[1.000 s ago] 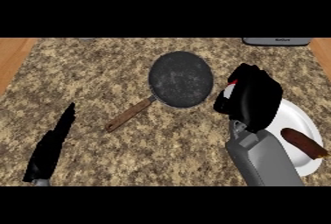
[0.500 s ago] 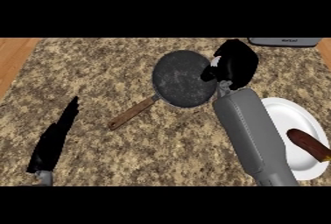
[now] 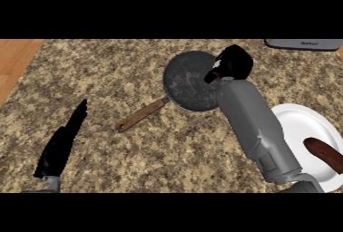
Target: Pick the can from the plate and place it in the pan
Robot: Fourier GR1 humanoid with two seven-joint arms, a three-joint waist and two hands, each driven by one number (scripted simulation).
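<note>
Since half a second ago the right hand (image 3: 231, 63) has stayed at the pan's (image 3: 188, 81) three o'clock rim, the grey forearm (image 3: 254, 124) now lying a little flatter across the counter (image 3: 134, 59). Its fingers are curled round the can (image 3: 213, 77), of which only a small red and white bit shows at the hand's seven o'clock edge, over the pan's rim. The pan's wooden handle (image 3: 139, 116) points toward seven o'clock. The white plate (image 3: 298, 124) lies at four o'clock from the pan, with a brown sausage (image 3: 325, 154) on it. The left hand (image 3: 59, 145) rests at the lower left, fingers straight and relaxed
</note>
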